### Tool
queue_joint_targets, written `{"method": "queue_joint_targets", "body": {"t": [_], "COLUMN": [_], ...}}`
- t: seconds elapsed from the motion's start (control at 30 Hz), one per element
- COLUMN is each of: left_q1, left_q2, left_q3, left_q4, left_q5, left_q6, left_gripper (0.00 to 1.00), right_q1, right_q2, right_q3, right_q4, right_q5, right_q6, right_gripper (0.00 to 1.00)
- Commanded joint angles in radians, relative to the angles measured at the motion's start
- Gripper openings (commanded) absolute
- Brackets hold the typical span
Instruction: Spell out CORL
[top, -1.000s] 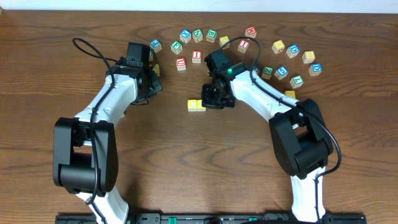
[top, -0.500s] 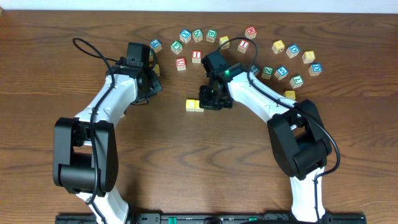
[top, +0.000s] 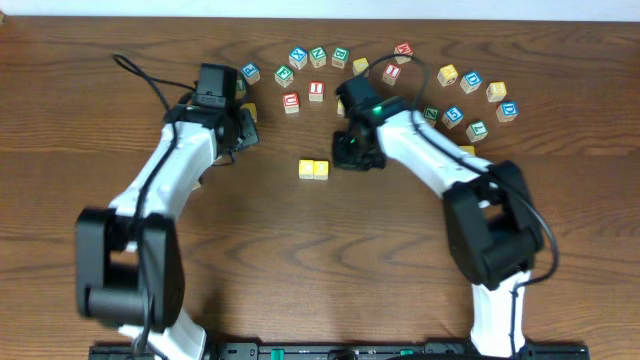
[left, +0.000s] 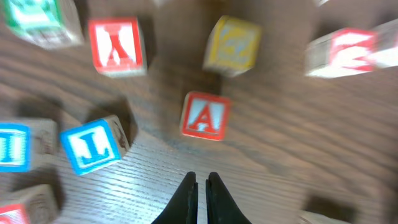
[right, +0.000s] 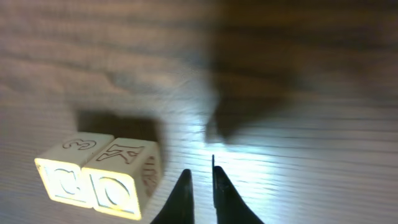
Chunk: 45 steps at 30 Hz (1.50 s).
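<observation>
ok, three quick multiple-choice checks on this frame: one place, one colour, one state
1. The yellow pair sits: A in the far row of blocks; B on the table, beside the right gripper; C stacked one on the other.
2. The A block ahead of the left gripper is: A blue; B yellow; C red.
3. The right gripper is: A shut, empty; B shut on a block; C wide open around the pair.

Answers:
1 B: overhead shows the pair side by side on bare wood, clear of the gripper.
2 C: the left wrist view shows a red face.
3 A: the right wrist view shows the fingers nearly together with nothing between.
</observation>
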Motion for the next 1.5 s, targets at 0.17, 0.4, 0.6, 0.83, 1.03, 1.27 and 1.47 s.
{"method": "queue_joint_targets", "body": {"t": [0.17,0.4,0.6,0.83,1.03,1.27,1.47], "left_q1": [0.002,0.002,0.003,0.017,0.019,0.019,0.019], "left_q2": [-0.257,-0.374,-0.391,-0.389,-0.385,-0.385,-0.382], "left_q3": [-0.005,-0.005,-0.005,-0.005,-0.005,-0.005,-0.005], "left_q4": [-0.037,-0.117,-0.129,-0.094,-0.075,-0.076,-0.077], "left_q5": [-0.007,-0.016,-0.066,-0.066,-0.066,-0.066,-0.066], "left_q6": [0.114,0.212,0.211,0.211,0.211,0.21,0.207], "left_gripper": [0.08,0.08,0.08,0.08,0.08,0.33,0.5], "right_q1": [-0.117,-0.163,-0.167,-0.167,-0.167,-0.167,-0.167], "right_q2": [-0.261,-0.42,-0.446,-0.445,-0.445,-0.445,-0.445], "right_q3": [0.002,0.002,0.001,0.001,0.001,0.001,0.001], "right_q4": [-0.037,-0.068,-0.076,-0.079,-0.062,-0.057,-0.069], "right_q5": [0.021,0.028,0.034,0.034,0.033,0.033,0.033], "right_q6": [-0.221,-0.302,-0.307,-0.307,-0.295,-0.296,-0.297], "right_gripper": [0.47,0.81,0.94,0.99,0.99,0.99,0.99]}}
